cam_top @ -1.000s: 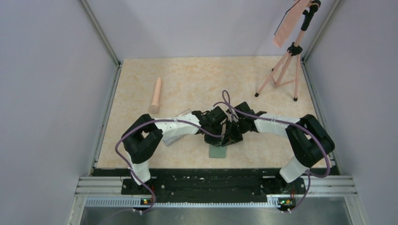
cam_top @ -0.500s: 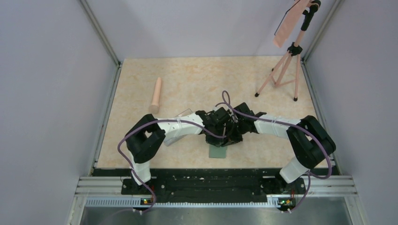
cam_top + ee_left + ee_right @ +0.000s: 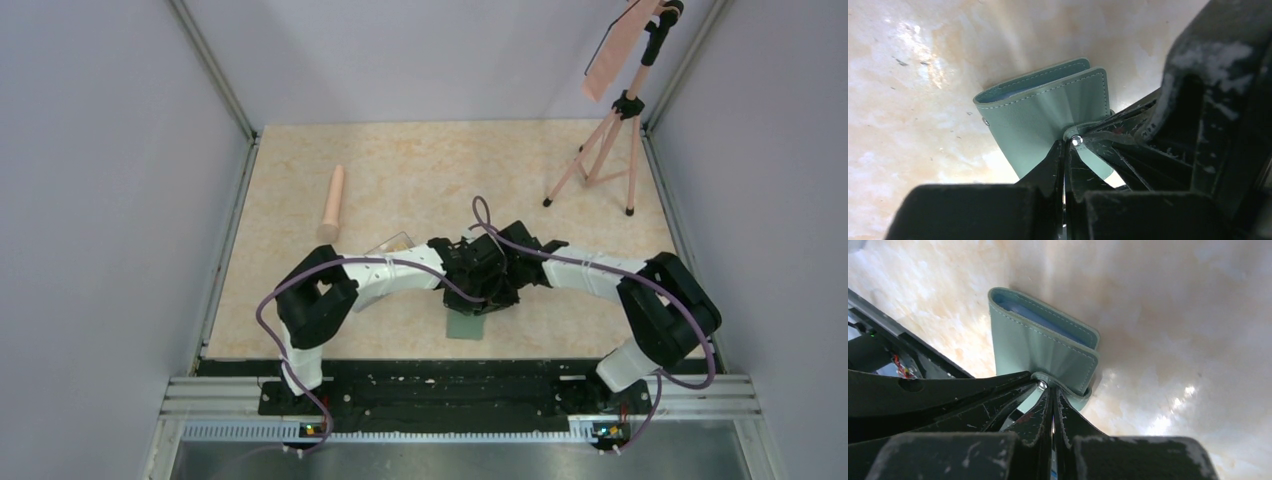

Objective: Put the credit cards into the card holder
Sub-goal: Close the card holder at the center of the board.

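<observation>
The card holder [image 3: 1048, 110] is a muted-green wallet, folded shut and lying flat on the table; it also shows in the right wrist view [image 3: 1040, 347] and, partly, in the top view [image 3: 465, 326]. Pale blue pages show at its open edge. My left gripper [image 3: 1064, 146] and right gripper [image 3: 1051, 391] are both shut, and their tips meet at the wallet's snap tab [image 3: 1075, 140] from opposite sides. I cannot tell whether either one pinches the tab. In the top view both grippers [image 3: 483, 285] crowd over the wallet. No credit cards are in view.
A clear plastic box [image 3: 390, 243] sits just behind the left forearm. A pink cylinder [image 3: 333, 203] lies at the left rear. A pink tripod [image 3: 608, 150] stands at the right rear. The black front rail [image 3: 450, 385] runs close to the wallet.
My left arm has shifted right, closer against the right gripper over the wallet, and more of the clear box shows. The wallet has not moved.
</observation>
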Action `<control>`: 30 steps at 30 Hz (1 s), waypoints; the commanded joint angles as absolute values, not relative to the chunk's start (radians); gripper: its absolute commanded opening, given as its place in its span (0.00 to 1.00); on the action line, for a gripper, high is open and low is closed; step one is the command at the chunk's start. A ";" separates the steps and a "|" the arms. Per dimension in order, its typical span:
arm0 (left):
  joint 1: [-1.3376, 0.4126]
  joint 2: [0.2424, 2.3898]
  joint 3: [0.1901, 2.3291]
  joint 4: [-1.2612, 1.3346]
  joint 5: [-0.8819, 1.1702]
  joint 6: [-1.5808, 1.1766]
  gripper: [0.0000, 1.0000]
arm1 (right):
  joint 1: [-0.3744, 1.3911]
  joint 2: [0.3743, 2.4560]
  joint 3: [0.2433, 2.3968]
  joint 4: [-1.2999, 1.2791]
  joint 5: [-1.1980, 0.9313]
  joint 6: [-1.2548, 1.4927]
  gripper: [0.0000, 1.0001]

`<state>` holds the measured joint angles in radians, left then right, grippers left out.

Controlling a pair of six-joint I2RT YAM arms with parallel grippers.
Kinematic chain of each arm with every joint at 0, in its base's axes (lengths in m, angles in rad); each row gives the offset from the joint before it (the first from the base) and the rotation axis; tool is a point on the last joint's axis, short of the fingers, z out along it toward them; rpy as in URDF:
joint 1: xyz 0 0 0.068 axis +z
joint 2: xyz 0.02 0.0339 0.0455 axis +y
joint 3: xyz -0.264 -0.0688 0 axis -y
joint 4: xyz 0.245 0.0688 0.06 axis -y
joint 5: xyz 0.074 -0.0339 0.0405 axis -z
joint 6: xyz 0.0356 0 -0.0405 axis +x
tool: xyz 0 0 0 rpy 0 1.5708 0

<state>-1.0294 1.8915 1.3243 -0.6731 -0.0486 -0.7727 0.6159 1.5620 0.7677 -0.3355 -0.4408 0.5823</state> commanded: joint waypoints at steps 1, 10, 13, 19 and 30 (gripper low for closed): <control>-1.065 1.894 1.368 -0.673 -0.046 -0.751 0.00 | 0.650 1.507 0.803 -0.485 -0.337 0.540 0.00; -1.065 1.846 1.353 -0.662 -0.046 -0.764 0.00 | 0.650 1.494 0.813 -0.487 -0.354 0.545 0.00; -1.065 1.823 1.349 -0.654 -0.046 -0.770 0.00 | 0.650 1.466 0.803 -0.467 -0.367 0.553 0.00; -1.065 1.802 1.354 -0.651 -0.044 -0.775 0.00 | 0.651 1.414 0.786 -0.408 -0.404 0.575 0.00; -1.071 1.796 1.310 -0.650 -0.020 -0.798 0.00 | 0.651 1.437 0.767 -0.400 -0.415 0.572 0.00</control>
